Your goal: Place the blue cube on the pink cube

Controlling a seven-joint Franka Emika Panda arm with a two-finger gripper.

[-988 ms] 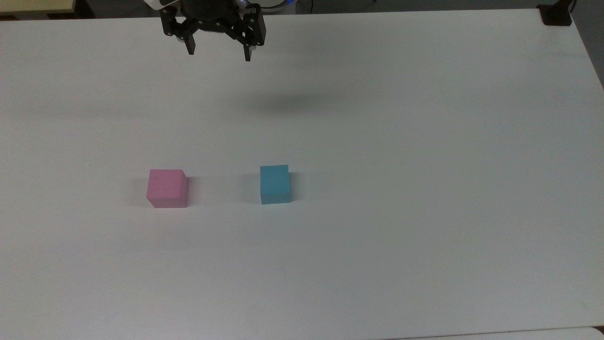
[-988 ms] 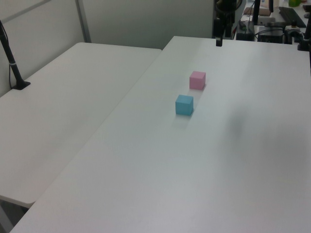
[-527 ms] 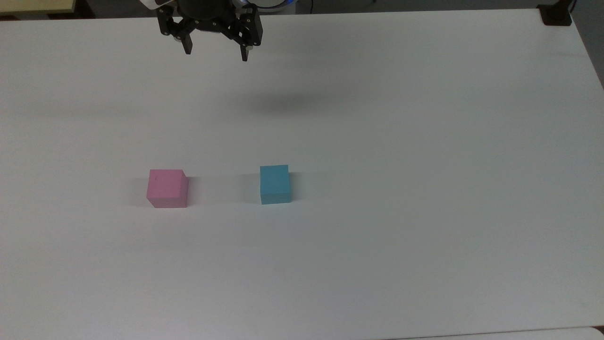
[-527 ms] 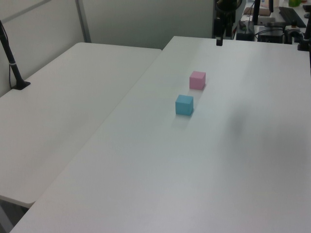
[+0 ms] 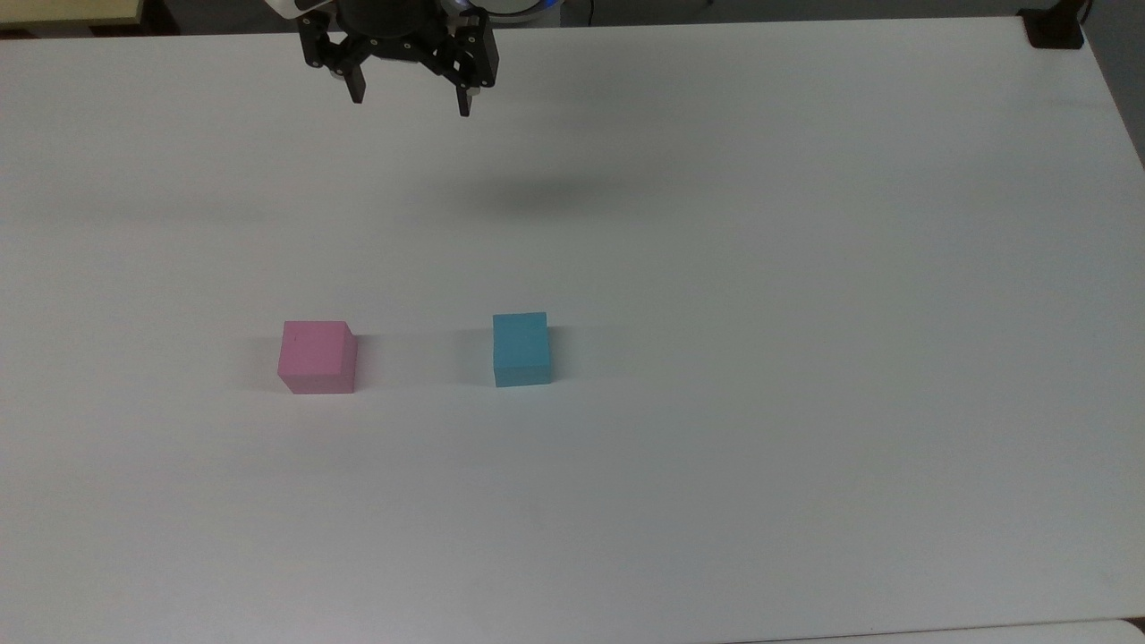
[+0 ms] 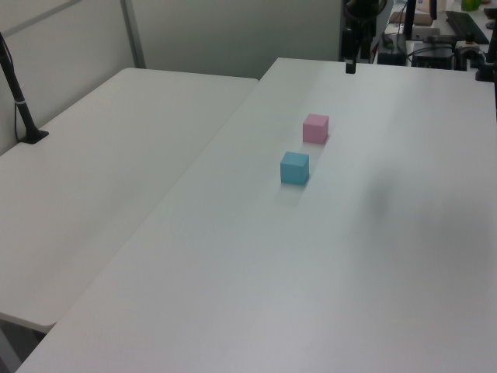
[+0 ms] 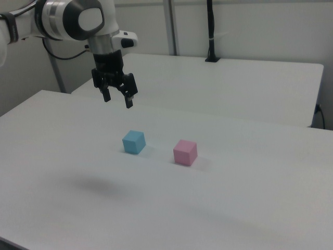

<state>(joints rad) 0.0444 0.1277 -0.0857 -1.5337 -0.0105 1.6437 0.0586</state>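
Overhead, end effector: the end effector hangs in the air above the bench, its two black fingers spread wide with nothing between them; in the right view it points down from the white arm.
Shadow: a soft dark patch lies on the bench below the end effector and toward the top view's right.
Blue cube: the blue cube sits flat on the bench, well apart from the end effector, lower in the top view and slightly toward the top view's right of the fingers; in the right view it lies below the end effector, a little to the right view's right; also seen in the left view.
Pink cube: the pink cube rests on the bench, apart from the blue cube, farther from the end effector in the right view; in the left view it is beyond the blue cube.
Second bench: another white bench stands behind the end effector in the right view, carrying a black post.
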